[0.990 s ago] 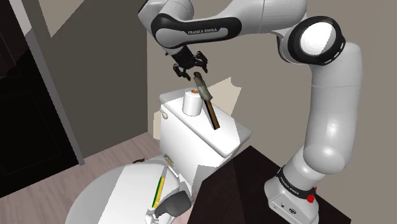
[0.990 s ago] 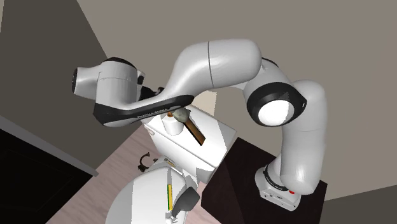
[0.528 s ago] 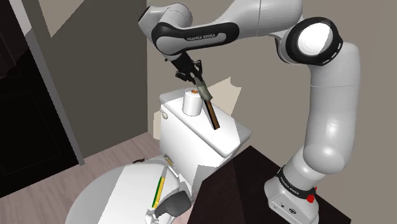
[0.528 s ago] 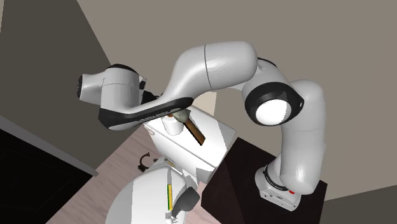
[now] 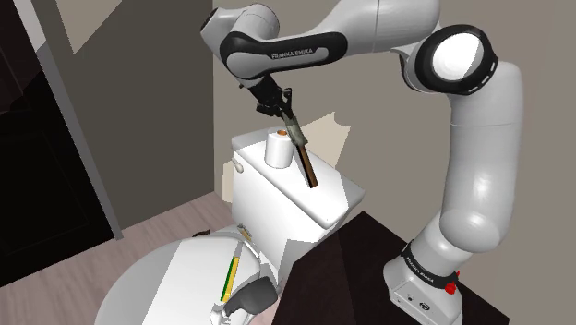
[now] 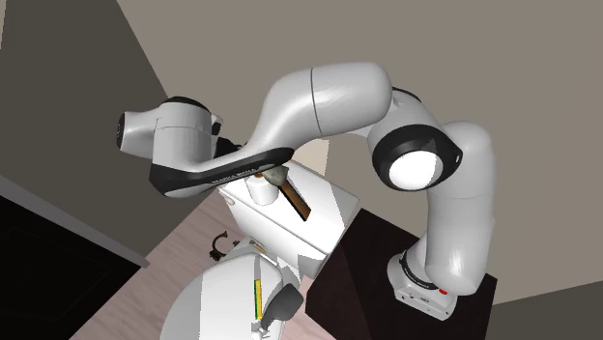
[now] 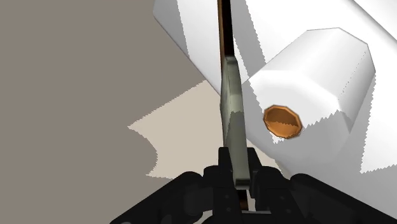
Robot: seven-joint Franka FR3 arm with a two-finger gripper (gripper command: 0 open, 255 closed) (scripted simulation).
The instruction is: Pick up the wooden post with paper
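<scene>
Fingers [image 7: 259, 181] are closing on the grey top end of the tilted post [image 5: 306, 159]. It is leaning on the toilet tank [image 5: 277, 194], with the paper roll [image 5: 277, 148] at its 9 o'clock. In the second exterior view, the forearm [image 6: 222, 169] is covering the grip.

The post [image 5: 310, 172] is brown along its shaft and dull grey-green at the top. Beside it the roll [image 5: 278, 148] is white with an orange-brown core [image 7: 281, 121]. The tank [image 5: 277, 198] is white. The arm [image 5: 480, 175] is white with dark joints, the gripper [image 7: 236, 172] black. The floor [image 5: 157, 231] has pale pinkish planks.
</scene>
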